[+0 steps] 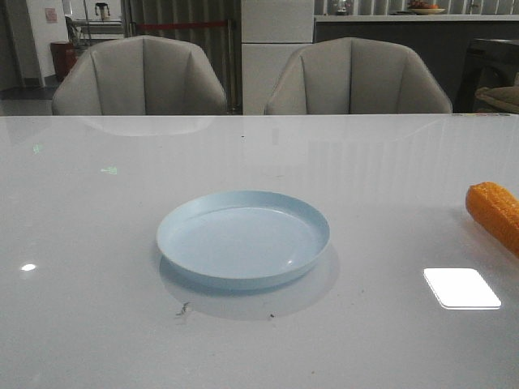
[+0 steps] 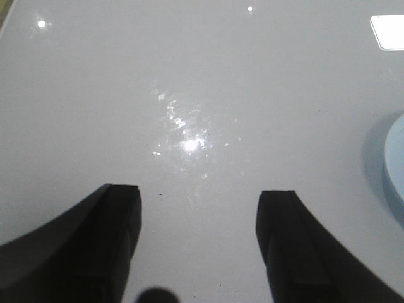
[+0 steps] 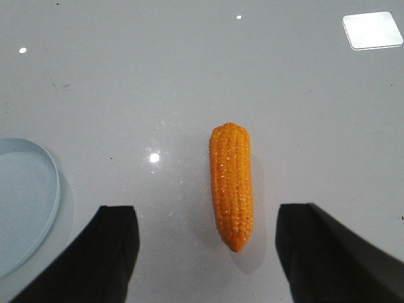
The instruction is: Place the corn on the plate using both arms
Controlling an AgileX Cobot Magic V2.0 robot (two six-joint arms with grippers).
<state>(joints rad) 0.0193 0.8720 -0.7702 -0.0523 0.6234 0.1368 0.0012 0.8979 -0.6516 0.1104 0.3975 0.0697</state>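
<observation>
The pale blue plate (image 1: 243,239) sits empty at the middle of the white table. The orange corn (image 1: 495,213) lies on the table at the far right, cut off by the frame edge. In the right wrist view the corn (image 3: 232,186) lies flat well below and beyond the open fingers of my right gripper (image 3: 207,221), not touching them; the plate's rim (image 3: 53,189) shows at the side. My left gripper (image 2: 199,205) is open and empty over bare table, with the plate's edge (image 2: 394,167) at the side. Neither arm shows in the front view.
Two grey chairs (image 1: 142,77) stand behind the table's far edge. Bright light reflections lie on the glossy tabletop (image 1: 461,288). Small dark specks mark the table just in front of the plate (image 1: 183,309).
</observation>
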